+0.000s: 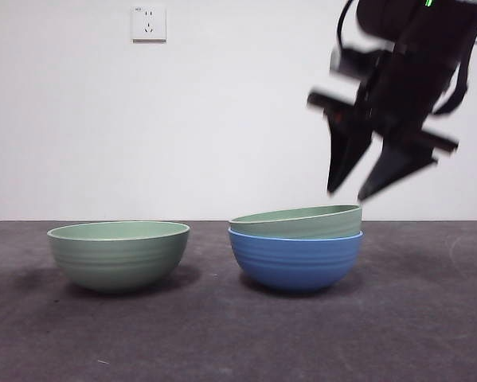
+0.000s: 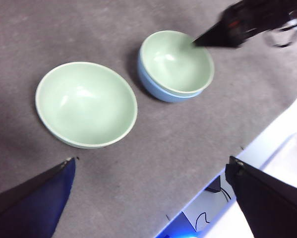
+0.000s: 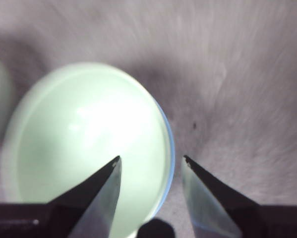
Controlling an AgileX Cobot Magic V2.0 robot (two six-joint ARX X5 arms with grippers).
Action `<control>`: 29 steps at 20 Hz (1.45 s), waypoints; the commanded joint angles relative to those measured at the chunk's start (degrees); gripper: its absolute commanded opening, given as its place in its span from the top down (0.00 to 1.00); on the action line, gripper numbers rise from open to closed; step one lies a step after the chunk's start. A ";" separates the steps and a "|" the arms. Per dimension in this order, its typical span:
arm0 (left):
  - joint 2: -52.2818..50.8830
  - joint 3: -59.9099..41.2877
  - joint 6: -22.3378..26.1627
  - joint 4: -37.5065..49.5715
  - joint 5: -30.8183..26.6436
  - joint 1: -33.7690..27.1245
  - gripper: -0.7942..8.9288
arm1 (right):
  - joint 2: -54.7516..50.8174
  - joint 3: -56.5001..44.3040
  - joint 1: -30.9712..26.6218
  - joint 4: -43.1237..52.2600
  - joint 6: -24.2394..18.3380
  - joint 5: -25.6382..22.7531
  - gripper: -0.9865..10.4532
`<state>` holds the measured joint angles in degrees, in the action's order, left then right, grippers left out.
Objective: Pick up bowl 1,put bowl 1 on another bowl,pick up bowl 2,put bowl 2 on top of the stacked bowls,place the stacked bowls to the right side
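**One green bowl sits in the blue bowl, one waits alone**

My right gripper (image 1: 351, 193) hangs in the air above the blue bowl (image 1: 295, 261), up at about 1 o'clock from it in the front view. Its two black jaws are spread apart and hold nothing. In my right wrist view the jaw tips stand on either side of the stacked rim, one over the green inside and one over the bare bench, and they do not touch the bowl.

A pale green bowl (image 1: 298, 222) sits inside the blue bowl. It is a little tilted, so its rim is higher on one side. The blue rim peeks out under it. From above, in my left wrist view, I see the green inside (image 2: 177, 62) with a thin blue edge around part of it.

The other green bowl (image 1: 119, 253) stands by itself on the dark grey bench (image 1: 238, 334). In the front view it is at 9 o'clock from the blue bowl, near it but not touching. It stands upright with nothing in it.

My left gripper (image 2: 153, 173) waits high over the bench, looking down at both bowls. Its jaws are wide apart and hold nothing.

A white wall socket (image 1: 148, 23) is on the wall behind, at about 12 o'clock from the lone green bowl.
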<state>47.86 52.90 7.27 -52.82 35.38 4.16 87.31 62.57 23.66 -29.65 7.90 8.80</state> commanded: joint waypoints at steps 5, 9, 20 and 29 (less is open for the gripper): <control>13.20 -0.02 -6.54 11.10 -12.59 4.70 0.33 | -17.79 -0.13 0.04 -8.90 -0.46 -0.22 0.74; 24.74 0.00 -10.43 19.89 -18.43 8.09 0.34 | -28.33 -0.13 0.04 -14.75 -0.46 -0.24 0.74; 38.23 0.02 -13.62 27.17 -27.67 10.67 0.55 | -39.87 -0.13 0.04 -22.82 0.24 -0.22 0.74; 38.34 0.02 -15.43 25.22 -27.36 11.47 0.80 | -40.24 -0.13 0.04 -23.30 0.26 -0.17 0.74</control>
<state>85.86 52.93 -7.62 -27.42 7.81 15.33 47.29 62.57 23.66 -53.04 7.94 8.78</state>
